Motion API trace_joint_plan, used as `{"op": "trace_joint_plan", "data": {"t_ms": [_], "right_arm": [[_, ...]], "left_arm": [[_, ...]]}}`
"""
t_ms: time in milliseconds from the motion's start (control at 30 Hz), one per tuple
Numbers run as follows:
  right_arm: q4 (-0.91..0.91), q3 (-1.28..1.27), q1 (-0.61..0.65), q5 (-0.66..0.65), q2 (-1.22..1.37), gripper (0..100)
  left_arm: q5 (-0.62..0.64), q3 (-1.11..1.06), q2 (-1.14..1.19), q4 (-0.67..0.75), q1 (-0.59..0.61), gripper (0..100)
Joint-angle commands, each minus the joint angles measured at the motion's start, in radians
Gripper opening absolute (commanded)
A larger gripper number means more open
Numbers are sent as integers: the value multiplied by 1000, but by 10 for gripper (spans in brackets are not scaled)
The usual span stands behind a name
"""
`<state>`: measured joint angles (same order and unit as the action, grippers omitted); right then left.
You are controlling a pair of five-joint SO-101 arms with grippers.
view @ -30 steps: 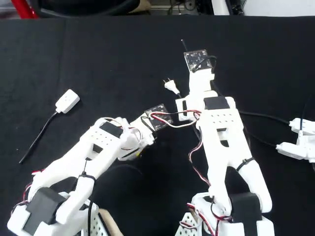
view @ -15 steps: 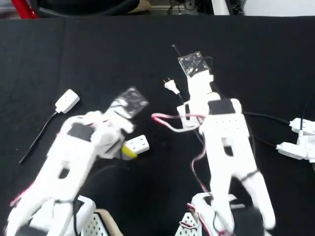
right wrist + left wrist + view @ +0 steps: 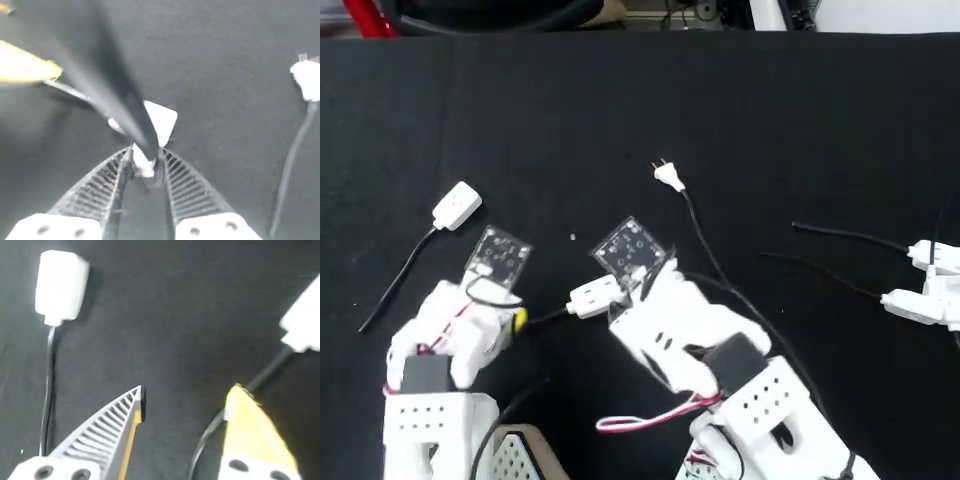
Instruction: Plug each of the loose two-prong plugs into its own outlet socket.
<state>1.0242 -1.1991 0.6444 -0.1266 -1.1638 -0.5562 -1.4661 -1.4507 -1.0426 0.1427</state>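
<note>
On the black bench (image 3: 820,120) the right pincer (image 3: 145,159) is pressed together on the held plug (image 3: 145,167). This is a small white piece whose thick black cord rises from between the ribbed fingers (image 3: 190,185) and passes close by the camera. Just beyond the tips lies the middle socket (image 3: 593,296), a white block near the centre of the bench, with its own thin cord running left towards the left arm. Whether the held plug touches that block I cannot tell. The left pincer (image 3: 187,390) stands spread over the cloth at the near left, with the middle socket's cord running loose between its grey finger and its yellow finger (image 3: 250,425). The middle socket's cord passes just beside the yellow tip. Farther left and farther off rests the left socket (image 3: 456,205), well apart from both arms, its cord trailing towards the near left. The loose plug (image 3: 667,176) lies far of centre, prongs pointing to the far left, its black cord curving back towards the right arm. At the right edge sit two white fittings (image 3: 923,304) with cords, too small to tell what they are.
</note>
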Motion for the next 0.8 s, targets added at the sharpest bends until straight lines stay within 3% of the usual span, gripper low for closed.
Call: {"op": "trace_joint_plan", "data": {"t_ms": [0, 200, 500, 767], "right_arm": [[-66, -13, 21, 46, 1, 12], [-183, -33, 25, 100, 130, 11], [-204, 64, 23, 190, 341, 11], [-318, 18, -35, 198, 317, 11]], "left_arm": [[9, -93, -201, -15, 84, 212], [8, -153, -384, -124, 160, 151], [8, -194, -370, -83, 170, 130], [8, -194, -370, -83, 171, 130]]}}
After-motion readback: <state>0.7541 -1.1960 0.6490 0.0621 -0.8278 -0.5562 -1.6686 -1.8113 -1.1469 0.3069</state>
